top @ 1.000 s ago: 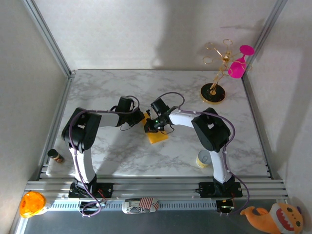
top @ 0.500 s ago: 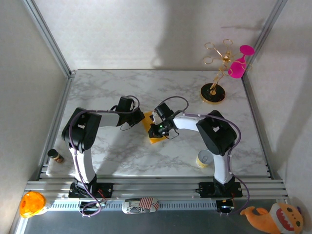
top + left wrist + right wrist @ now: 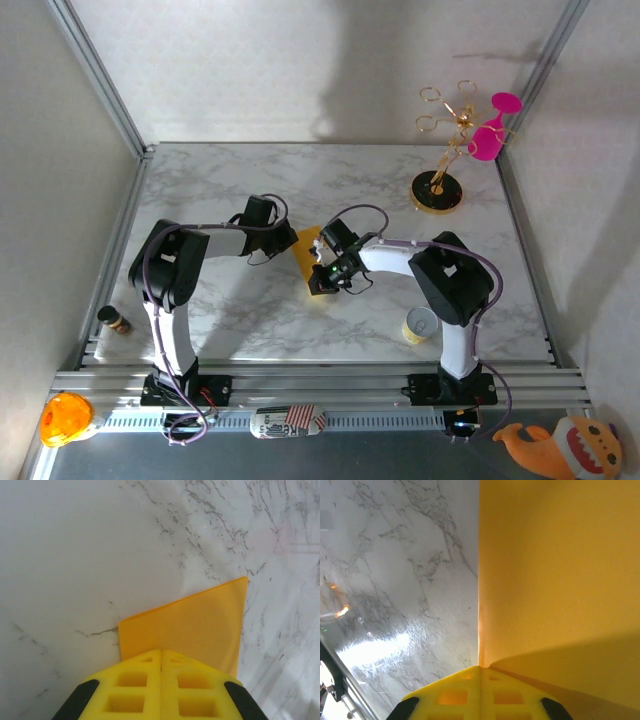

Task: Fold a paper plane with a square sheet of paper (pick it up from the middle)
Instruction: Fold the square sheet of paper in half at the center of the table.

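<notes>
Mid-table, the paper (image 3: pixel 306 250) lies between both pincers, its long axis running from far edge to near edge. Left gripper (image 3: pixel 287 240) is clenched, empty, tip at the far-left end. Right gripper (image 3: pixel 322 279) is clenched, empty, at the near end, the paper's edge running straight ahead. Right looks better placed to run the crease.

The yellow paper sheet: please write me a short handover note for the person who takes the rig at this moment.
Left end effector: shut, tips at one edge of the square sheet of paper. I cannot tell whether it pinches or presses.
Right end effector: shut, tips on a straight edge of the sheet, where a flap appears raised.
Sheet: near the middle of the marble table, between both end effectors.
Done: the sheet is reached, and a first fold seems begun.
Left: the remaining folds; there is no pointed dart shape yet.
</notes>
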